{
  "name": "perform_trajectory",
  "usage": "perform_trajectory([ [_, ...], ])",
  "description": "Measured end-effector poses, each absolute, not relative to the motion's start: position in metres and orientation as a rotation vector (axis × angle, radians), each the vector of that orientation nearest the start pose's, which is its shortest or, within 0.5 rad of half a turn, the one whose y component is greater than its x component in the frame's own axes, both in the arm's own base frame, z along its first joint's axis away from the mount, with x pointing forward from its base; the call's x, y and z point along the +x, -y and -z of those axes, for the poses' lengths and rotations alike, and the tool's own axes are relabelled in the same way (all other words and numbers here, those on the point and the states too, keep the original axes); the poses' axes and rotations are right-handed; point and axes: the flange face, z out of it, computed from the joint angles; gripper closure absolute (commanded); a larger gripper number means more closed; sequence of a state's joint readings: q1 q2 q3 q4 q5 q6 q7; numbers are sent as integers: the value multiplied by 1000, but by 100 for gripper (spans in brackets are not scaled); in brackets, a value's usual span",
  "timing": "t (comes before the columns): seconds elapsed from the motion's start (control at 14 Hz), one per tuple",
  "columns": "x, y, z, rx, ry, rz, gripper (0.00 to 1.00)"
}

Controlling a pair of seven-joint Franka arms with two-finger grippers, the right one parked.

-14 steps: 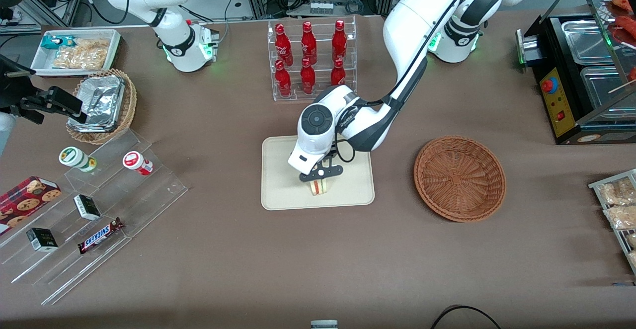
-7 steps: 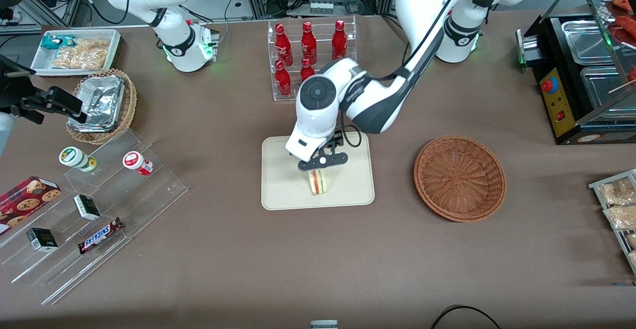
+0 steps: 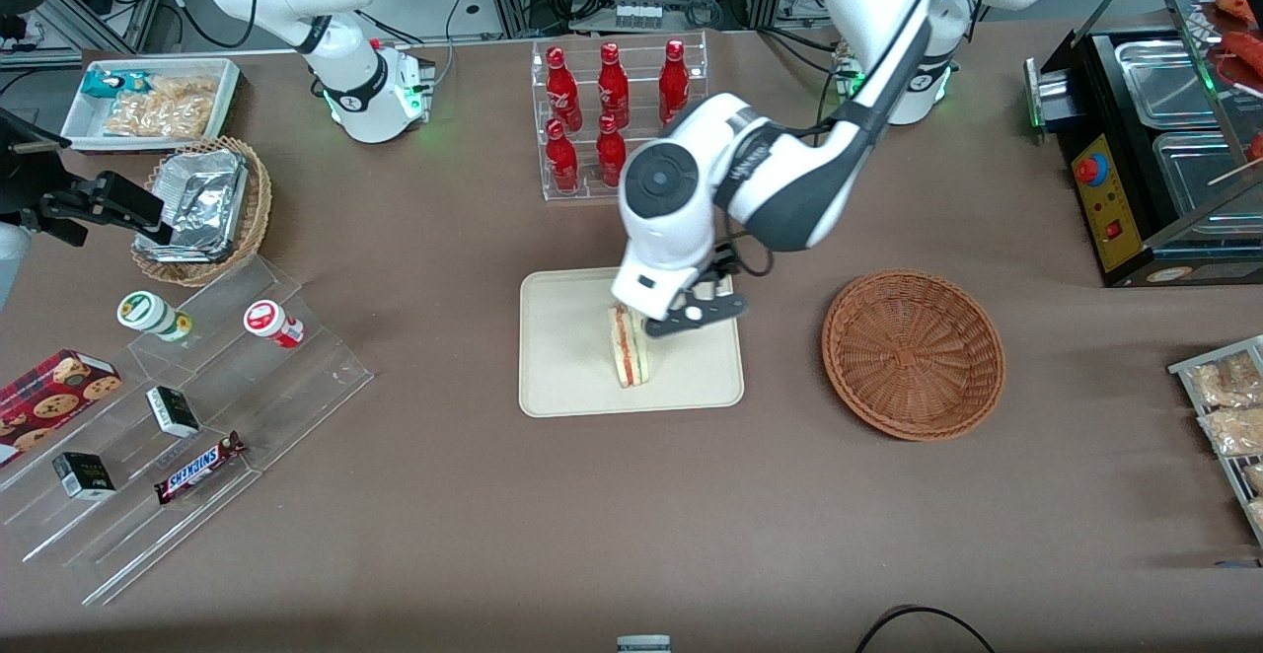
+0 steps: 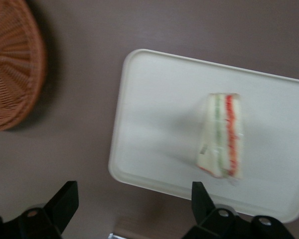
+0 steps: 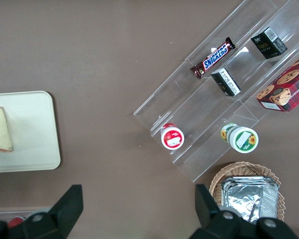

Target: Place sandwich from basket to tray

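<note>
On the brown counter we see our bent arm's tool hanging wide open and empty above the tray, beside the sandwich.

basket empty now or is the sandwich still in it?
Empty. The basket shows only bare weave; the sandwich stands on edge on the tray, and the open gripper hangs above it, holding nothing.

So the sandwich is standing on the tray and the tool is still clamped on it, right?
Not quite. The sandwich is standing on the tray, but the tool is open and lifted clear of it; the left wrist view shows its fingers spread wide with nothing between them.
</note>
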State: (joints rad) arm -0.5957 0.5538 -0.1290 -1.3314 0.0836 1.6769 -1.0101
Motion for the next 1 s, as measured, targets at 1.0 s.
perform_trajectory([
  [1.0, 526, 165, -470, -3004, 145, -288, 0],
])
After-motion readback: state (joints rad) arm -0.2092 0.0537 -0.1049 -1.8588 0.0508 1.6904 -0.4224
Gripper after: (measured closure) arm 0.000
